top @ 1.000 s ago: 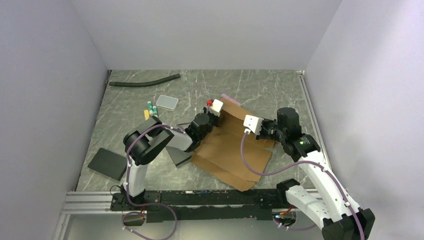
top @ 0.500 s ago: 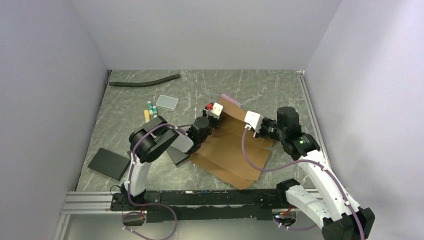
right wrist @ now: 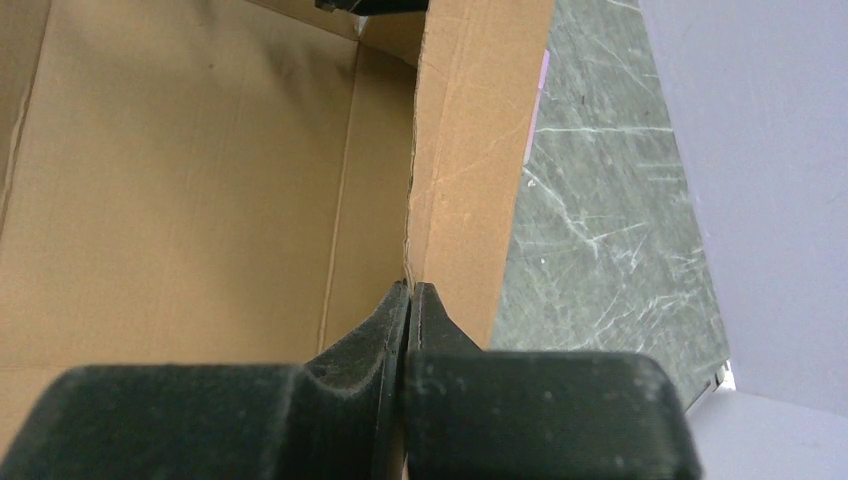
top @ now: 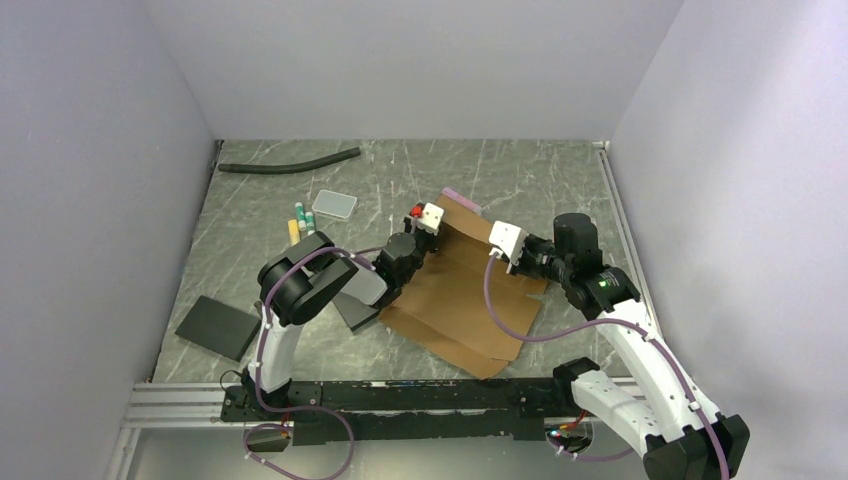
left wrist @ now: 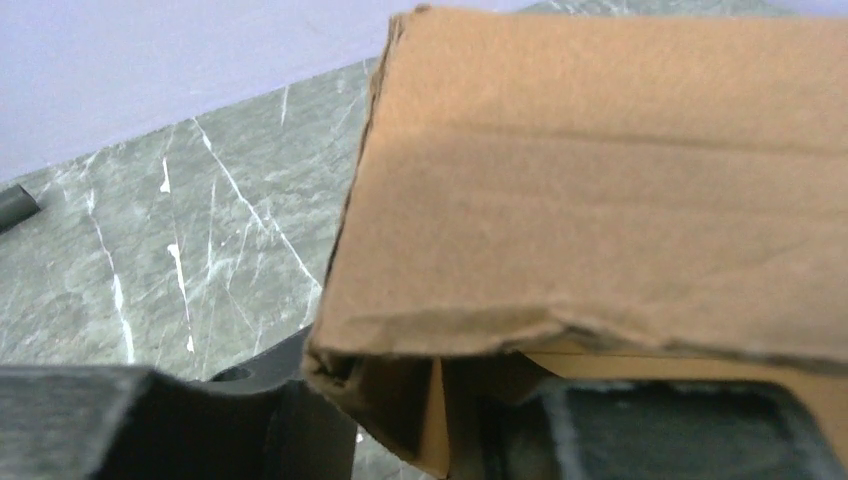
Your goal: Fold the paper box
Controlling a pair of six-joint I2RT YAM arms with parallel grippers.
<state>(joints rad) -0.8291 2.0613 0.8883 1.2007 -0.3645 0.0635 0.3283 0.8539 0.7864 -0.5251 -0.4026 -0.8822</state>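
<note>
Marble table (left wrist: 150,260); paper box (left wrist: 600,180) blurred, cropped right.

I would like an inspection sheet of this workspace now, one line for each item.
Surface: grey marbled table, no spill seen.
Job's things: paper box, brown, partly folded, far wall raised.
Clutter: black hose, pale flat tray, coloured tubes, black slab, second slab partly hidden by the left arm, pink item behind the box.
Grippers: left gripper, jaws apart around a box flap; right gripper, jaws shut on a box wall.
Cables: purple cable of the right arm loops over the box.
Surroundings: plain walls, metal rail at the near edge.
</note>
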